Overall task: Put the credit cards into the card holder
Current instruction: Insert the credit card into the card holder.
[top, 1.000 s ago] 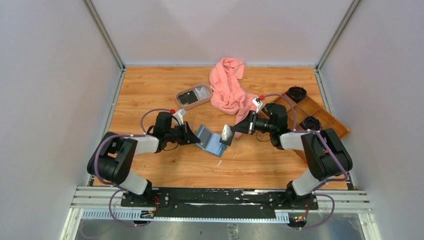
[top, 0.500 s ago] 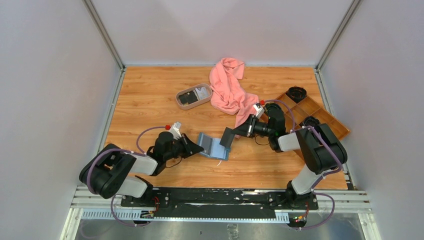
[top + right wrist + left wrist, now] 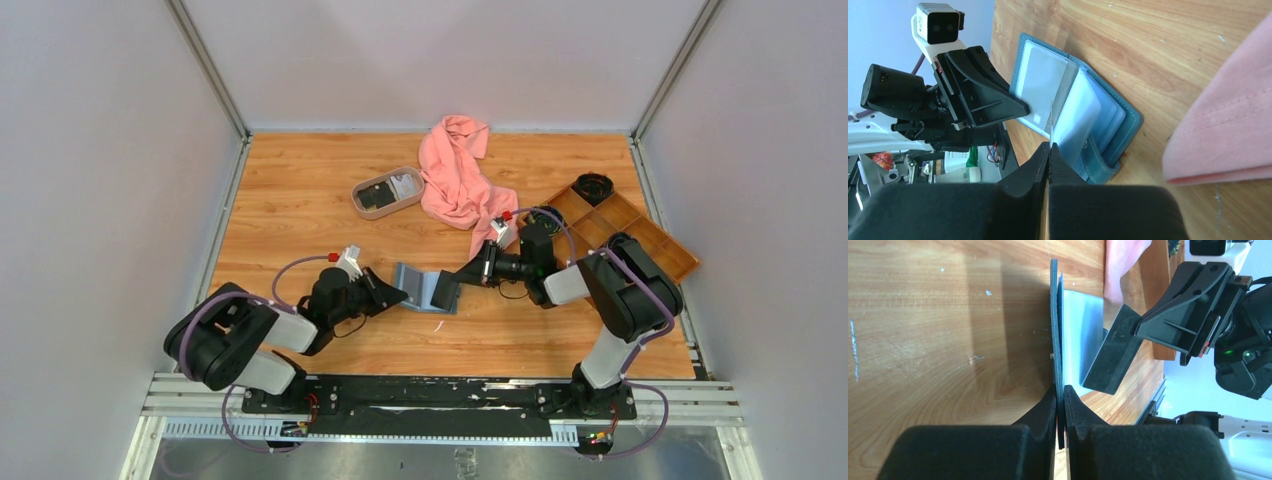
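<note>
The teal-blue card holder [image 3: 424, 289] lies open at the table's middle, its pale inner pockets [image 3: 1075, 107] facing up. My left gripper [image 3: 403, 296] is shut on the edge of its left cover [image 3: 1054, 330], which is lifted at a slant. My right gripper [image 3: 462, 279] is shut on a black credit card [image 3: 446, 291], tilted with its lower edge over the holder's pockets. The right wrist view shows that card edge-on [image 3: 1051, 120]; the left wrist view shows its flat face [image 3: 1113, 357]. More credit cards, one black [image 3: 376, 198] and one pale [image 3: 405, 185], rest in the oval beige tray [image 3: 362, 186].
A pink cloth [image 3: 455, 180] lies crumpled behind the right gripper. A brown wooden compartment tray [image 3: 640, 225] with round black items [image 3: 593, 185] sits at the right edge. Walls enclose the table on three sides.
The left gripper has kept hold of the holder's left cover. The right gripper has come down and left, bringing the black card onto the holder's pockets.
</note>
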